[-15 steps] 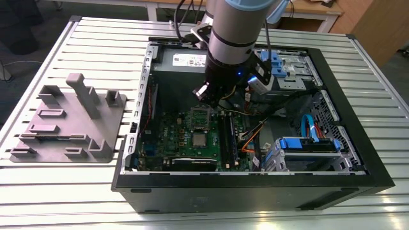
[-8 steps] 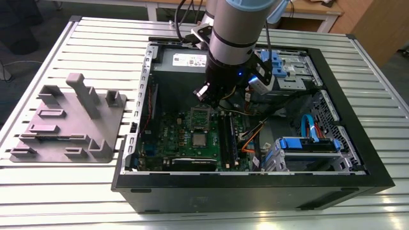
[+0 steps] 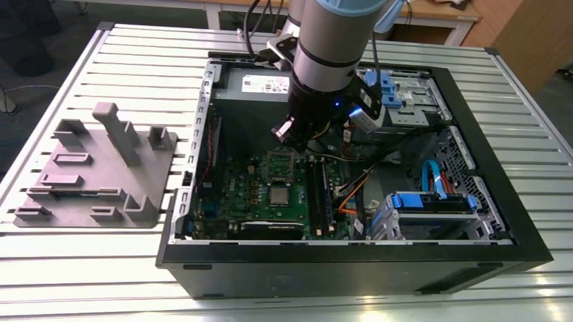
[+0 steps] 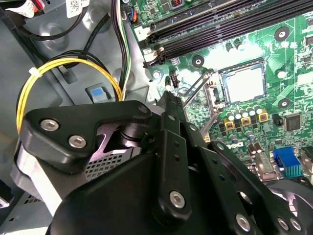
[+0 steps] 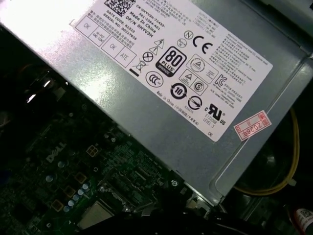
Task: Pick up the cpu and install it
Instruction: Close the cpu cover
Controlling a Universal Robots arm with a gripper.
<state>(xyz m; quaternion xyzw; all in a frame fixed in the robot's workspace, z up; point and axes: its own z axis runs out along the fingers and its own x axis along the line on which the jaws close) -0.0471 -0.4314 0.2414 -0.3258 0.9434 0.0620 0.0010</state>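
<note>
One cpu [image 4: 243, 84] seated in motherboard [image 3: 268, 201] socket.
Fingers [image 4: 168, 105] stand just beside the socket's raised frame, apart from the cpu; they are closed on nothing.

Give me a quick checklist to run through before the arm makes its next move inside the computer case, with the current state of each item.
1. cpu lying flat in the socket on the green board: ok, in the second wrist view.
2. Hinged socket frame swung open, clear of the chip: ok.
3. gripper above the board, not touching the chip: ok, in the exterior view.
4. Gripper empty: ok.
5. yellow cable clear of the socket: ok.
6. grey tray outside the case, out of the way: ok.
</note>
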